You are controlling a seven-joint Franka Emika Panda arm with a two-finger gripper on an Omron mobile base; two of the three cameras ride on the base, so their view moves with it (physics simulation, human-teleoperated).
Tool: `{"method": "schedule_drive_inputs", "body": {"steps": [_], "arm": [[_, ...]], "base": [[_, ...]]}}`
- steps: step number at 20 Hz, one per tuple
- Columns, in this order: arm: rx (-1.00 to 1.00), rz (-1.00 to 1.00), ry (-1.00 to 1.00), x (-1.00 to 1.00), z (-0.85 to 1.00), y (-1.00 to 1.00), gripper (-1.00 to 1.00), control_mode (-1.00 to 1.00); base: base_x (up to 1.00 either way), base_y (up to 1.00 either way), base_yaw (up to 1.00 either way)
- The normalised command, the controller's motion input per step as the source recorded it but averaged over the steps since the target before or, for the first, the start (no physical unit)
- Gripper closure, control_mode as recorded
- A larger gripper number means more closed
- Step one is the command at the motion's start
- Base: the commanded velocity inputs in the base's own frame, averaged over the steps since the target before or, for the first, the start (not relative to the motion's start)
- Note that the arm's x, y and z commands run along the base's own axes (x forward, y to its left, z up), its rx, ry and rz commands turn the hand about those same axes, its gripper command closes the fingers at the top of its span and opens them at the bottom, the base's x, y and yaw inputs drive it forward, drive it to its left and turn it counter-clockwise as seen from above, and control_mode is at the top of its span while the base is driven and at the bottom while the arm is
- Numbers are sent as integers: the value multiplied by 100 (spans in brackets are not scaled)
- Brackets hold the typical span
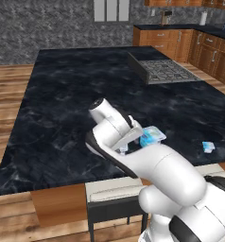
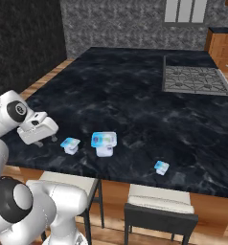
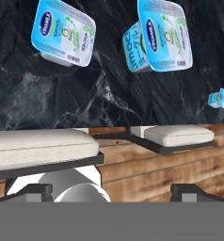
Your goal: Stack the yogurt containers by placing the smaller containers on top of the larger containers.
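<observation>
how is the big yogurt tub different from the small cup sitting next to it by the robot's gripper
The big tub is clearly wider than the small cup. The tub sits further from the open gripper; the cup is the nearer one. Both are squarish white containers with light-blue lids, upright on the dark counter, apart from each other.

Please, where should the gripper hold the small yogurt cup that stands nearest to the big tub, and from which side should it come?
Likely from above: the open gripper could close across two opposite flat sides of the small cup, just under its lid. It stands upright, apart from the big tub.
</observation>
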Motion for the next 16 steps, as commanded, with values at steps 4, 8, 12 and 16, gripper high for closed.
{"method": "schedule_drive_inputs", "body": {"steps": [4,8,12,16], "arm": [[-2,0,0,13,-5,8,-100,-100],[-4,0,0,10,-7,2,-100,-100],[-5,0,0,11,-10,0,-100,-100],[-5,0,0,12,-10,0,-100,-100]], "base": [[0,0,0],[0,0,0],[0,0,0],[0,0,0]]}}
